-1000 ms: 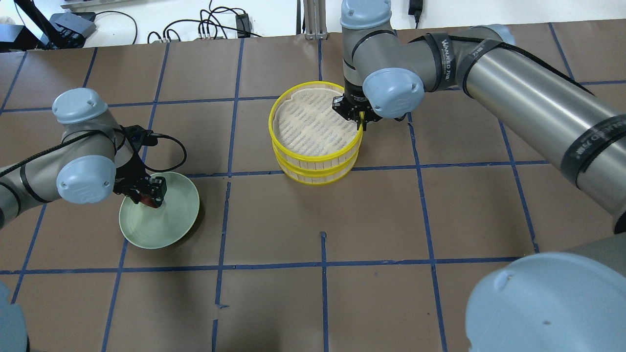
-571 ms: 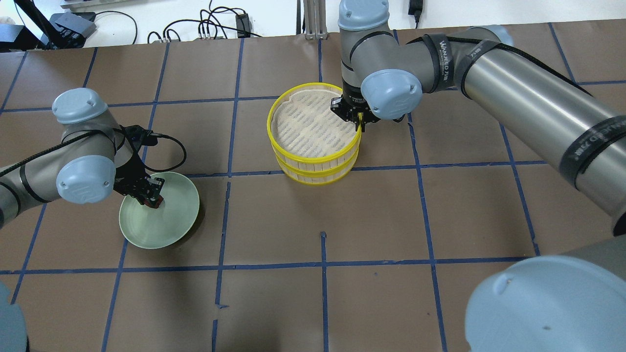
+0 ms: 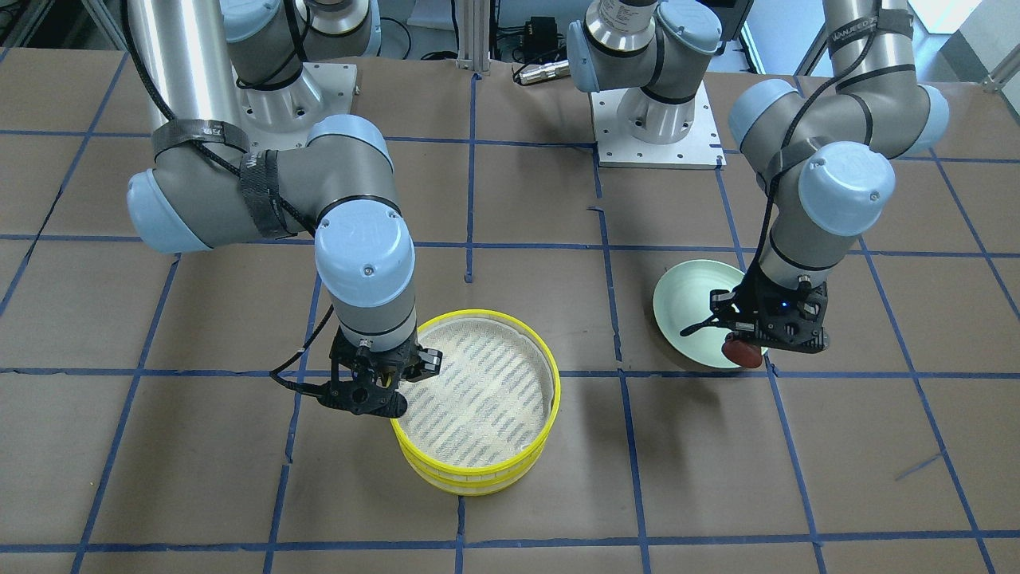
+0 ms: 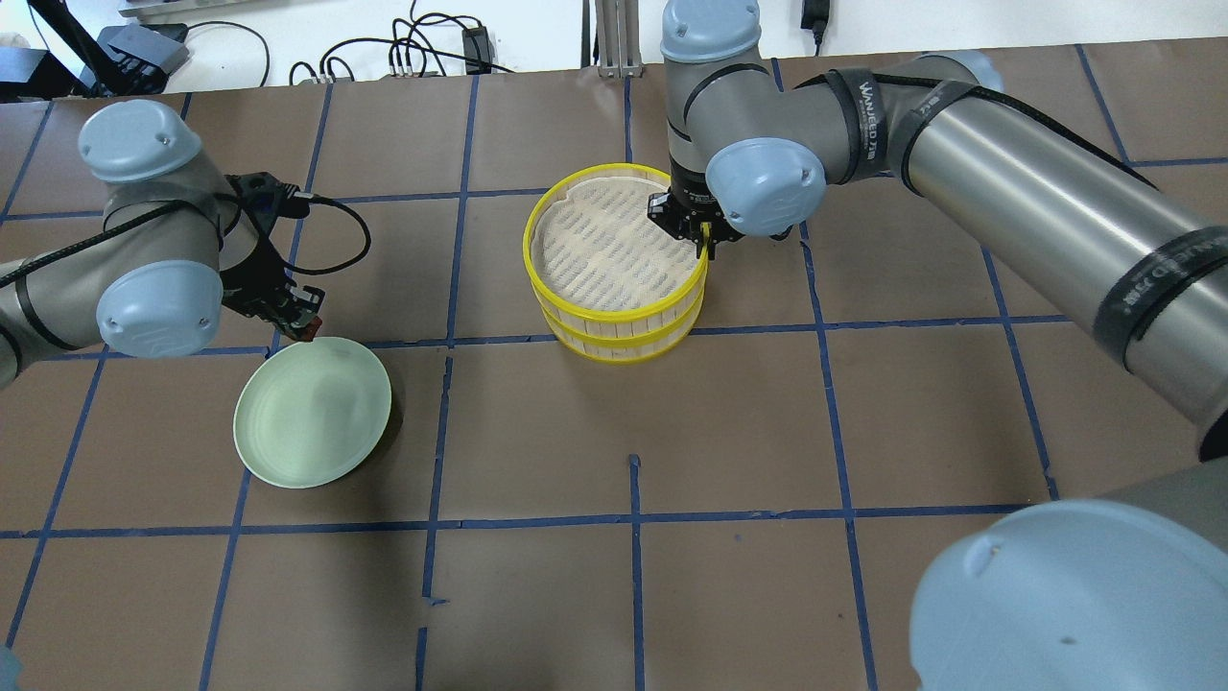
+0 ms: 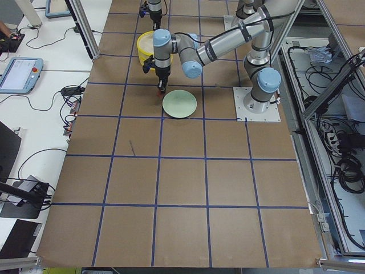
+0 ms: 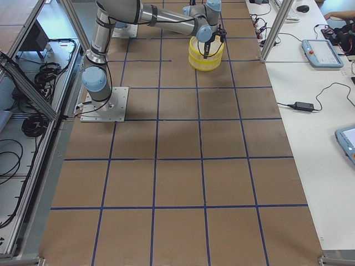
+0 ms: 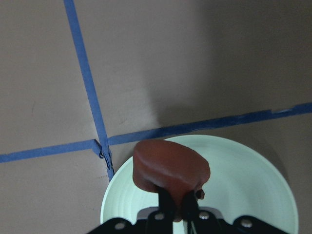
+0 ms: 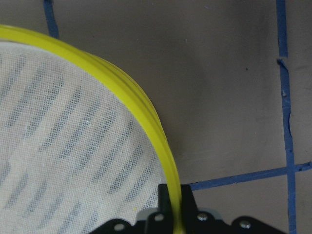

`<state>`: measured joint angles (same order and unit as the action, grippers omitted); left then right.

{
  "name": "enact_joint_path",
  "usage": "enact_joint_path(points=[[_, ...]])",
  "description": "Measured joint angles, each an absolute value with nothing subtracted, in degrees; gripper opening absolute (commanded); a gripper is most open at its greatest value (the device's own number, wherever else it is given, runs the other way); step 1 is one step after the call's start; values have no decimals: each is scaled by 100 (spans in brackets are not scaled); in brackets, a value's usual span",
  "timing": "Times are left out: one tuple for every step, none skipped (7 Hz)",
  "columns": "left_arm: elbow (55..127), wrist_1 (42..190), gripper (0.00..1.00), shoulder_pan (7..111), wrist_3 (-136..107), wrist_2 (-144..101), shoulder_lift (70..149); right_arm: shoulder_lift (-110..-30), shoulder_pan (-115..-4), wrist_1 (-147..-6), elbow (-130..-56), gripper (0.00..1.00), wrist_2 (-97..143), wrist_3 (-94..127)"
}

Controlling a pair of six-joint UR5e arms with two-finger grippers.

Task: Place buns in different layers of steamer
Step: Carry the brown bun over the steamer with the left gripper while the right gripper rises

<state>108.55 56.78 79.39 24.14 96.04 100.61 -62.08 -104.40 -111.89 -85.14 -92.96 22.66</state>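
Observation:
My left gripper [image 4: 299, 321] is shut on the reddish-brown bun [image 3: 741, 351] and holds it in the air over the far rim of the pale green plate [image 4: 312, 413]. The bun also shows in the left wrist view [image 7: 170, 165]. The two yellow-rimmed steamer layers sit stacked: top layer [image 4: 624, 309], bottom layer [image 4: 624, 353]. The top layer's mesh is bare. My right gripper [image 4: 707, 245] is shut on the top layer's yellow rim [image 8: 146, 112] at its right side. The white bun is not visible in any view.
The plate [image 3: 685, 303] has nothing on it and lies left of the steamer in the overhead view. Brown table paper with blue tape lines [image 4: 633, 518] surrounds both. Cables [image 4: 422, 53] lie beyond the table's far edge.
My left gripper has lifted the reddish-brown bun off the plate and moved it toward the plate's far rim. My right gripper stays on the top layer's rim, which has shifted slightly left.

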Motion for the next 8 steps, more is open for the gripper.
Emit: enact_joint_path(points=[[10800, 5714, 1, 8055, 2393, 9560, 9935, -6215, -10441, -11195, -8554, 83, -9292, 2259], [10735, 5742, 1, 8112, 2347, 9394, 9848, -6225, -10440, -11197, -8570, 84, -9291, 2227], [10639, 5784, 1, 8140, 2284, 9145, 9808, -6242, -10414, -11191, -8554, 85, -9286, 2168], [10546, 5834, 1, 8196, 2083, 8866, 9783, -6334, -10306, -11154, -8524, 85, -9275, 1991], [10450, 5861, 1, 8399, 1540, 8592, 9768, -6581, -10090, -10985, -8508, 84, -9255, 1688], [10285, 5865, 1, 8829, 654, 8436, 9796, -6974, -9810, -10560, -8478, 85, -9229, 1337], [10063, 5860, 1, 9291, -209, 8376, 9883, -7414, -9548, -10060, -8447, 85, -9170, 989], [9813, 5835, 1, 9662, -935, 8293, 10048, -7886, -9251, -9534, -8416, 86, -9047, 594]])
